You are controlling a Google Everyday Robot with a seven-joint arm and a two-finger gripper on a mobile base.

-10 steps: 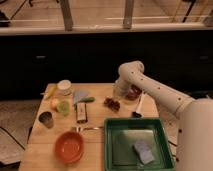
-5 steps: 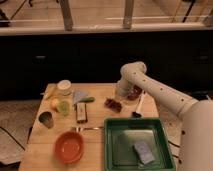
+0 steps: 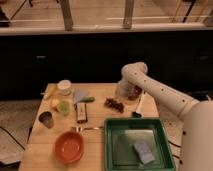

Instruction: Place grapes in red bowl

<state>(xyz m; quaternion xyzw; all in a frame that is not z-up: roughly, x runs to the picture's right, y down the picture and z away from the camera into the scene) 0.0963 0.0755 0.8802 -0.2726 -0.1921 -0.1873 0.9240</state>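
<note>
Well — jaws at red bowl [image 3: 135, 93]; grapes [image 3: 114, 104] beside, green tray [image 3: 132, 121] near.

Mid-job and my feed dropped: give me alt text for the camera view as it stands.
The grapes lie on the wooden table, not in the red bowl, with the white arm's gripper low at the table's far side, beside that bowl. Nearer the camera are an orange bowl and a green tray holding a blue sponge.
</note>
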